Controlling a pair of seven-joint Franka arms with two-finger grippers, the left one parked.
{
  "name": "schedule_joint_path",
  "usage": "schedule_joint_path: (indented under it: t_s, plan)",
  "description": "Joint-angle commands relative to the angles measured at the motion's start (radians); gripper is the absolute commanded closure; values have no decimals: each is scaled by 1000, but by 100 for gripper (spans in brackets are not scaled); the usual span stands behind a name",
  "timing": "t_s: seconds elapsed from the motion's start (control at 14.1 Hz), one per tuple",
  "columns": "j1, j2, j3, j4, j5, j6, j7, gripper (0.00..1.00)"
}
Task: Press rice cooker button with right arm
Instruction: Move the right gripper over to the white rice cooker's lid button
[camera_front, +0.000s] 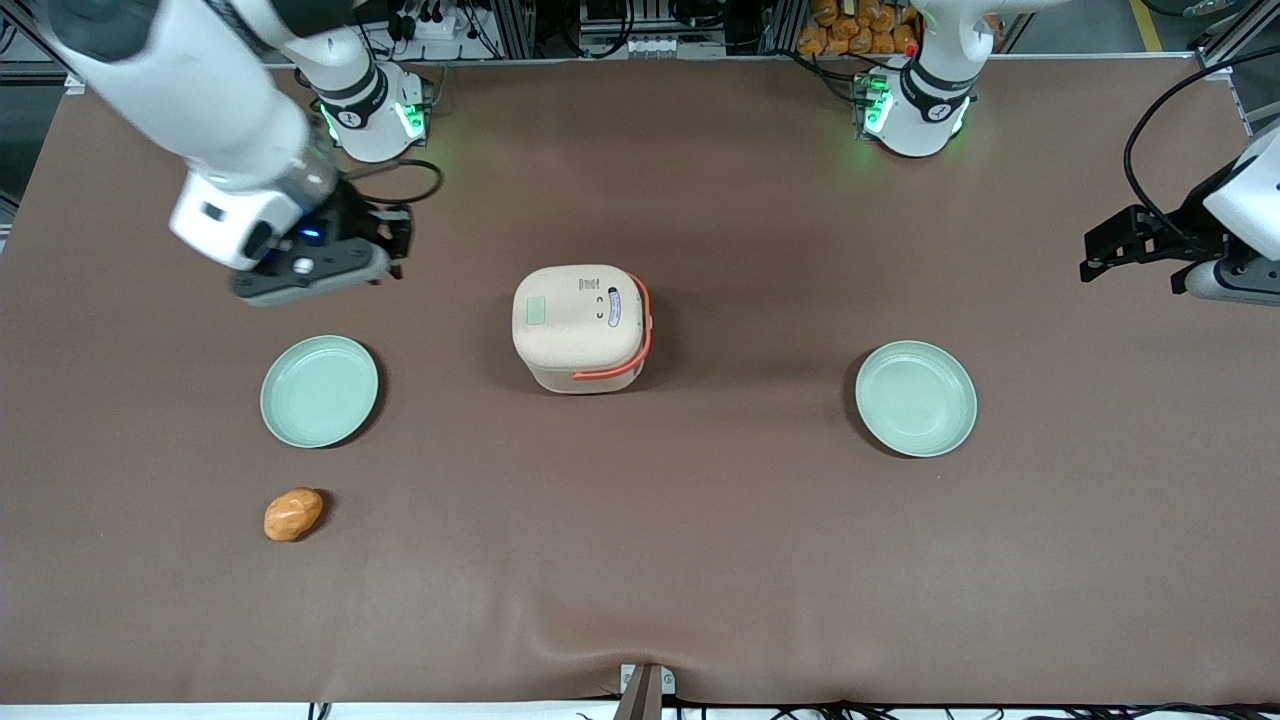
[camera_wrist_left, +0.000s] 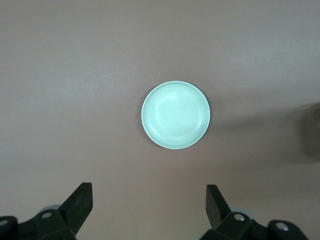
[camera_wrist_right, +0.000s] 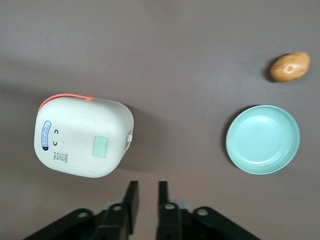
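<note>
The cream rice cooker (camera_front: 580, 330) with its coral-red handle stands closed in the middle of the table. Its pale green button (camera_front: 536, 311) lies flush in the lid, on the side toward the working arm. My right gripper (camera_front: 340, 265) hangs above the table, well away from the cooker toward the working arm's end, and touches nothing. In the right wrist view the cooker (camera_wrist_right: 80, 137) and button (camera_wrist_right: 102, 147) show clearly. The gripper (camera_wrist_right: 147, 187) holds nothing, its fingers drawn close together with only a narrow gap.
A pale green plate (camera_front: 319, 391) lies nearer the front camera than the gripper, with a brown bread roll (camera_front: 293, 514) nearer still. Both show in the right wrist view, plate (camera_wrist_right: 263, 139) and roll (camera_wrist_right: 290, 67). A second green plate (camera_front: 915, 398) lies toward the parked arm's end.
</note>
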Motion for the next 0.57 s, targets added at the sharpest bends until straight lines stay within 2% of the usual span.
schedule_joint_path:
  t_s: [0.0,0.21,0.5]
  plan:
    - [21,34,-3,-6,48,6,20,100]
    - [36,85,-3,-15,117,6,21,100]
    - [73,146,-3,-27,133,6,21,100]
